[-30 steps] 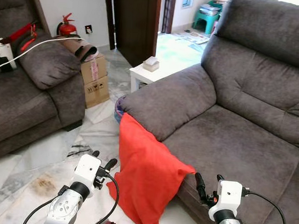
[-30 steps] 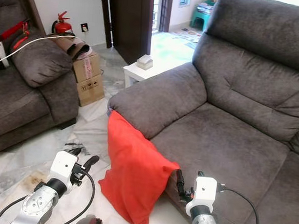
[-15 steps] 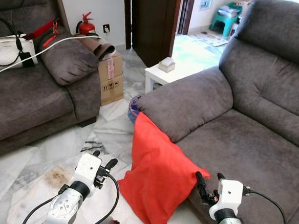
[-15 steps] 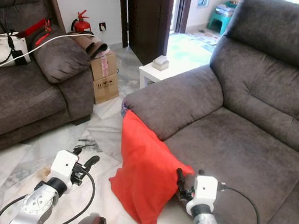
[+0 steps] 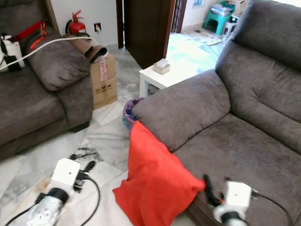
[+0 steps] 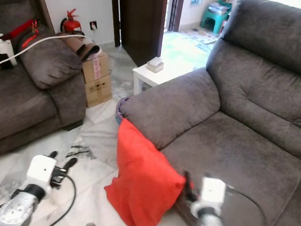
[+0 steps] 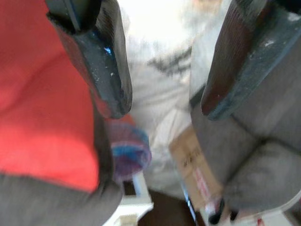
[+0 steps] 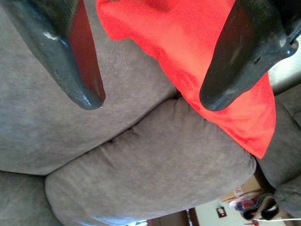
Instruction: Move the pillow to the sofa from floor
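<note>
A red pillow (image 5: 153, 183) stands on the marble floor, leaning against the front of the grey sofa (image 5: 252, 141) just below its armrest (image 5: 184, 107). My left gripper (image 5: 83, 161) hovers low over the floor to the left of the pillow, open, nothing between its fingers. My right gripper (image 5: 216, 181) is open at the sofa's front edge, by the pillow's right corner. The right wrist view has the red pillow (image 8: 188, 42) past the spread fingers (image 8: 70, 66), with sofa fabric under it. Red cloth (image 7: 42, 108) lies along one side of the left wrist view.
A second grey sofa (image 5: 27, 99) stands on the left, a cardboard box (image 5: 104, 78) beside it. A purple bin (image 5: 130, 109) and a white side table (image 5: 166, 75) sit behind the armrest. A dark doorway (image 5: 146, 19) opens at the back. Black cable (image 5: 83, 155) hangs above the floor.
The whole view has swung, so the camera moved. My left arm sits further left of the pillow. The pillow still leans on the sofa front; the right gripper stays by its corner.
</note>
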`<state>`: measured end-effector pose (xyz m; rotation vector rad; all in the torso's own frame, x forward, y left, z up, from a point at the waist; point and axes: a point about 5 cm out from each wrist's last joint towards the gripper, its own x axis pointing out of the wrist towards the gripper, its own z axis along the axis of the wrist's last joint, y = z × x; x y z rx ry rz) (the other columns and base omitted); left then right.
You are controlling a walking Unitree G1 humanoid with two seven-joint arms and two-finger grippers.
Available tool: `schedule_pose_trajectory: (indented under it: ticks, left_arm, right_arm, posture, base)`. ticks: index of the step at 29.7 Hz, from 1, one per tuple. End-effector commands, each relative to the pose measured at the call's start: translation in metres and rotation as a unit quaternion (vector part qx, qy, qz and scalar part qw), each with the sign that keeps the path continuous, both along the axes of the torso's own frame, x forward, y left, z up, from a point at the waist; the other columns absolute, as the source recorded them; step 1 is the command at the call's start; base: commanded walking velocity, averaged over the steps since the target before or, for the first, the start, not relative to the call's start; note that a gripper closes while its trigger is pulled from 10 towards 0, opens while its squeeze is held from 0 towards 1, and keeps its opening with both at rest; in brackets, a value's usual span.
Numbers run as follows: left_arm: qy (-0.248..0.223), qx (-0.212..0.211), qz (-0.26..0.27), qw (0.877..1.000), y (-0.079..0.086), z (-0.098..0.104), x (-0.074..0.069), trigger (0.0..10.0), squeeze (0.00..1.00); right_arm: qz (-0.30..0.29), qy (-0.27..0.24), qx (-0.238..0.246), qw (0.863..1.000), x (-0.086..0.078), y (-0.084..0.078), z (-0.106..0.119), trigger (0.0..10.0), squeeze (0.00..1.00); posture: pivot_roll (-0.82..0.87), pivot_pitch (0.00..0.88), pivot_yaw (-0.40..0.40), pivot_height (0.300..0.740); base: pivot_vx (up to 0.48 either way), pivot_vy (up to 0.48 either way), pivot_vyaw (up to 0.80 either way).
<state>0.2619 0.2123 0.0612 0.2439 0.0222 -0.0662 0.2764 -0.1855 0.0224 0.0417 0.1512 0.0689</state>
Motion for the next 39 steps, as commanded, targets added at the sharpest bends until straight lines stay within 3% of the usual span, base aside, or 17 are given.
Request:
schedule_pose_trajectory:
  ticks: [1,8,13,18,25,27,30,33,39]
  left_arm:
    - [0.014,-0.008,-0.007,1.000,-0.006,-0.006,-0.004,10.0,0.00]
    - [0.017,-0.012,-0.017,1.000,-0.008,-0.008,-0.006,10.0,0.00]
    - [0.031,-0.010,-0.021,0.999,-0.007,-0.014,-0.014,10.0,0.00]
    - [0.084,0.010,0.025,0.996,0.011,-0.040,-0.034,10.0,0.00]
    - [0.081,0.006,0.029,0.996,0.010,-0.039,-0.035,10.0,0.00]
    - [0.080,0.005,0.025,0.996,0.008,-0.038,-0.033,10.0,0.00]
    - [0.079,0.007,0.021,0.997,0.006,-0.038,-0.033,10.0,0.00]
    - [0.080,0.009,0.013,0.997,0.004,-0.040,-0.032,10.0,0.00]
    - [0.074,0.008,0.010,0.997,0.003,-0.037,-0.028,10.0,0.00]
  right_arm:
    - [-0.017,0.011,-0.004,1.000,-0.006,-0.011,-0.005,10.0,0.00]
    - [-0.007,0.023,-0.023,0.999,-0.007,-0.013,-0.008,10.0,0.00]
    - [-0.007,0.024,-0.022,0.999,-0.005,-0.015,-0.008,10.0,0.00]
    - [-0.025,0.033,-0.021,0.999,-0.001,-0.026,-0.006,10.0,0.00]
    - [-0.048,0.041,-0.033,0.997,0.004,-0.037,-0.004,10.0,0.00]
    - [-0.080,0.053,-0.031,0.995,0.007,-0.050,-0.002,10.0,1.00]
    - [-0.067,0.064,-0.027,0.995,0.009,-0.055,-0.001,10.0,1.00]
    - [0.018,0.100,-0.056,0.993,0.007,-0.058,-0.004,10.0,1.00]
    - [0.043,0.146,-0.104,0.983,0.002,-0.071,-0.008,10.0,1.00]
  posture:
    - [-0.05,0.107,0.036,0.645]
    - [-0.04,0.106,0.036,0.645]
    - [-0.04,0.106,0.037,0.645]
    - [-0.03,0.104,0.035,0.645]
    - [-0.01,0.105,0.024,0.645]
    - [-0.01,0.105,0.023,0.645]
    - [-0.01,0.105,0.022,0.645]
    - [-0.01,0.103,0.021,0.645]
    - [-0.01,0.089,0.019,0.645]
  base:
    - [0.334,0.000,0.00]
    - [0.243,0.000,0.00]
    - [0.000,0.000,0.80]
    - [0.000,0.000,0.29]
    - [0.000,0.000,0.00]
    - [0.000,0.000,0.00]
    - [0.000,0.000,0.00]
    - [0.000,0.000,0.00]
    - [0.000,0.000,0.00]
